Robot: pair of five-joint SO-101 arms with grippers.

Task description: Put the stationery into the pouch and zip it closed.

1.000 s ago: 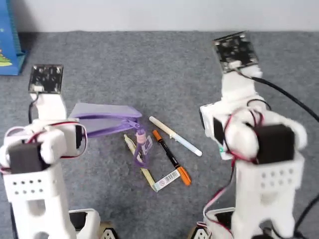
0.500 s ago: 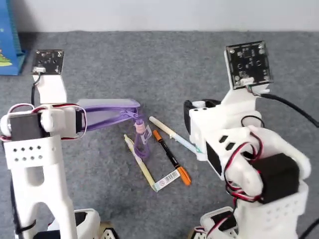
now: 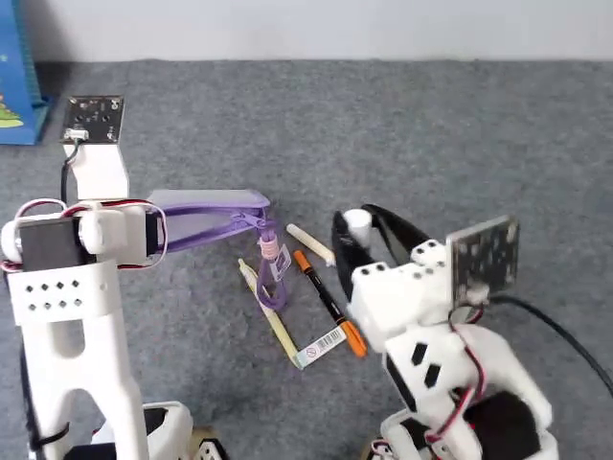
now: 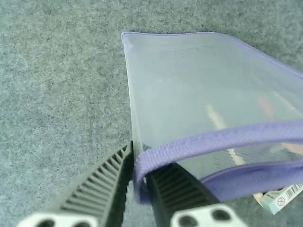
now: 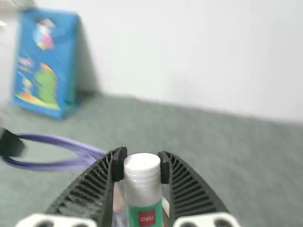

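My left gripper [image 4: 138,164] is shut on the purple rim of the translucent pouch [image 4: 199,94], holding it above the carpet with its mouth gaping. In the high view the pouch [image 3: 206,222] sticks out to the right of the left arm, with a pink zipper pull [image 3: 274,255] hanging at its end. My right gripper [image 3: 356,228] is shut on a white-capped glue stick [image 5: 142,182], a short way right of the pouch mouth. On the carpet lie a cream pen [image 3: 308,242], an orange marker [image 3: 326,302] and a yellowish pen [image 3: 273,321].
A blue box [image 3: 14,86] stands at the back left against the wall, also seen as the blue box [image 5: 45,64] beyond the pouch rim [image 5: 52,151]. Grey carpet [image 3: 383,125] stretches open behind the arms.
The right arm has swung up and leftward, bringing the glue stick close to the pouch mouth. The left arm stayed about where it was with the pouch.
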